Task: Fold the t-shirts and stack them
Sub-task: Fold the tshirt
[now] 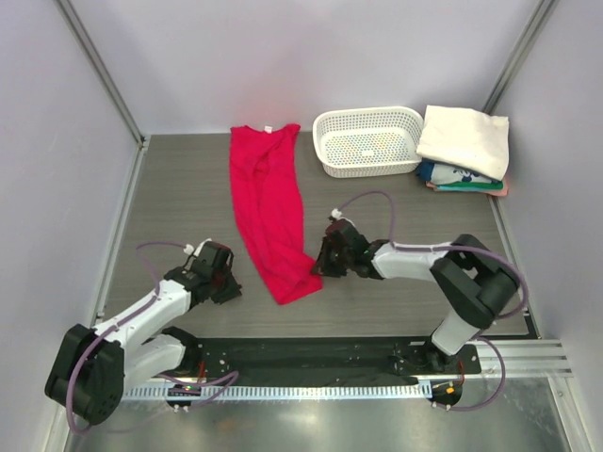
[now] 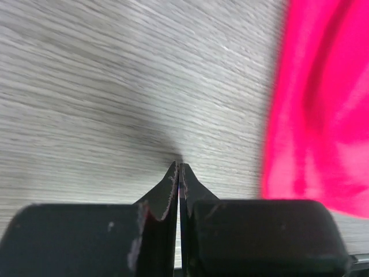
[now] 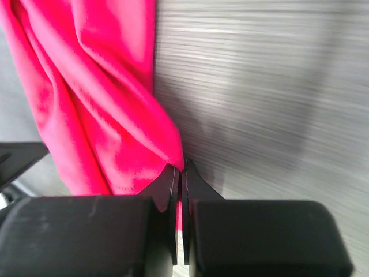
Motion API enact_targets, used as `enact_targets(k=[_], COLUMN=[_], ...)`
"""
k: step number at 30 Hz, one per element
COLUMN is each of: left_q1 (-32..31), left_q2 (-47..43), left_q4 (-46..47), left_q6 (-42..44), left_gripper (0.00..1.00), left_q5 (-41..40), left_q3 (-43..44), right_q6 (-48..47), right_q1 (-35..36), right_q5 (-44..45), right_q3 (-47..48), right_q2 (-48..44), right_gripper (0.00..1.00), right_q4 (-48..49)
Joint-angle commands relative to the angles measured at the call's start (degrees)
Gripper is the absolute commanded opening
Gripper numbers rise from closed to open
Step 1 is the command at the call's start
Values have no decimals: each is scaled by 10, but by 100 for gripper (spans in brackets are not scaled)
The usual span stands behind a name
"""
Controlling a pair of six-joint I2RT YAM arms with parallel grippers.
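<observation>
A crimson-red t-shirt lies as a long narrow strip down the middle of the table, collar at the far end. My right gripper sits at the strip's near right edge, shut on a fold of the red t-shirt; red cloth shows between the closed fingers of that gripper. My left gripper rests low over the table, left of the strip's near end. In its wrist view the left gripper is shut with nothing in it, and the red t-shirt lies off to the right, apart from it.
A white perforated basket stands at the back, right of the shirt. Beside it, at the back right corner, a cream-white folded shirt tops a stack with a teal-printed one and a pink edge. Metal posts frame the table.
</observation>
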Motion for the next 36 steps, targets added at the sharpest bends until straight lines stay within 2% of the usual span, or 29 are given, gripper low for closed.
enact_targets(k=[1,4,6,7,10,11,13,17,20,23,26,32,36], left_q1=[-19,-26,-47,-56,-94,-113,-137,-242,-292,-311,-333,-406,-434], left_q2=[19,-9,-59,-72,-86,-76,-24,104,187,241,259,248,252], left_q4=[-45,-106,-99,-89,-42,-27,-5,2,4,-12,-57,-200,-220], left_q6=[-6,-12,-21,-23,-24,-24,-24,-33,-49,-68,-102,-153,-187], left_gripper=[0,2,17,31,49,51,52,50,47,42,39,45,42], left_q5=[-19,-41,-39,-35,-36,-37,-30,-67,-93,-97,-120,-205,-216], left_q3=[21,36,39,41,62,81,105,179,236,274,297,369,362], right_q6=[-28,-27,-15,-11,-2,0,8,12,11,4,0,-3,-6], right_q1=[-21,-25,-21,-20,-5,1,18,40,42,40,39,36,36], right_q5=[35,25,11,4,-7,-9,-14,-26,-24,-20,-13,-12,-12], right_q3=[-52,-82,-97,-108,-119,-119,-121,-125,-130,-130,-126,-127,-128], right_q2=[-82,-131,-156,-163,-179,-180,-177,-162,-160,-162,-165,-163,-158], right_gripper=[1,1,1,1,2,1,1,1,1,1,1,1,1], right_q4=[-55,-74,-72,-72,-72,-72,-69,-47,-42,-46,-55,-56,-56])
